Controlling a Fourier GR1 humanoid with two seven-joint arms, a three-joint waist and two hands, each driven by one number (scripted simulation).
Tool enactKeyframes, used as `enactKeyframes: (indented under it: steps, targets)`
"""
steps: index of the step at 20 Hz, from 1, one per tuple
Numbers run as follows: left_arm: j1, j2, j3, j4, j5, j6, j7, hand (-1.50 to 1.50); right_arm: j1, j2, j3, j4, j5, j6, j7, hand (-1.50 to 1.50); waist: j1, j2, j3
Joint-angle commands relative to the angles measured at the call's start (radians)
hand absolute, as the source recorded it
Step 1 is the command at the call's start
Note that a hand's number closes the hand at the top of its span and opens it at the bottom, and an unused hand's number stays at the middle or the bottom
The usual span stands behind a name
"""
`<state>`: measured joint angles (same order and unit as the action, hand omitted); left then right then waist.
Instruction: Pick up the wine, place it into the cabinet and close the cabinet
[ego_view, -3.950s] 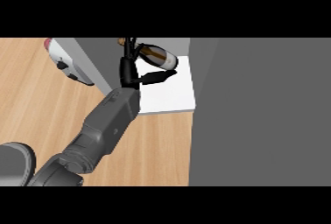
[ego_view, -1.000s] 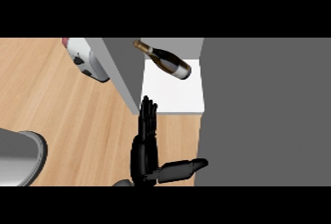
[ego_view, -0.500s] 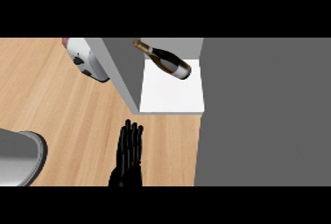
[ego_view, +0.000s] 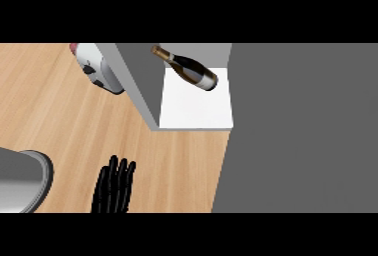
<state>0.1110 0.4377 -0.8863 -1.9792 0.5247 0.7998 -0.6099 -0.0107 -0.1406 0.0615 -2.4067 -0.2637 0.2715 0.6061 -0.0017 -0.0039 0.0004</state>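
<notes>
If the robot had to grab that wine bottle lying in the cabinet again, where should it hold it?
Probably around the wide body of the wine bottle, coming in from the cabinet's open front. The bottle lies tilted on the white shelf, its thin neck pointing back and left, so the body faces the hand.

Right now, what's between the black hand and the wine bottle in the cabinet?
In the head view, bare wooden counter, then the cabinet's white shelf floor, separate the open hand from the wine bottle.

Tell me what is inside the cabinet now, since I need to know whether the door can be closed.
The wine bottle lies tilted on the cabinet's white floor, neck toward the back left. Nothing else shows inside; the grey panel at right hides whatever lies beyond it.
</notes>
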Motion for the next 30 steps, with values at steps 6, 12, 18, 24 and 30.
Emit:
enactKeyframes:
  steps: [6,12,18,24,30]
  targets:
    - [0.081,0.117,0.120,-0.096,0.047,-0.086,-0.012,-1.50,0.163,0.034,0.100,-0.120,-0.193,0.037,0.075,1.50,-0.006,0.000,0.000]
    - [0.157,0.198,0.242,-0.176,0.103,-0.142,-0.037,-1.50,0.167,0.088,0.272,-0.136,-0.130,-0.001,0.134,1.50,0.005,-0.001,-0.001]
    - [0.283,0.273,0.349,-0.212,0.187,-0.242,-0.068,-1.50,0.183,0.063,0.452,-0.238,-0.045,0.037,0.153,1.50,0.005,-0.007,-0.002]
    - [0.350,0.312,0.498,-0.120,0.263,-0.380,-0.111,-1.50,0.096,0.139,0.666,-0.174,0.102,-0.079,0.177,1.50,0.006,-0.008,-0.004]
    - [0.339,0.364,0.632,-0.125,0.364,-0.471,-0.046,-1.50,0.040,0.140,0.880,-0.122,0.248,-0.266,0.152,1.50,-0.006,-0.008,-0.003]
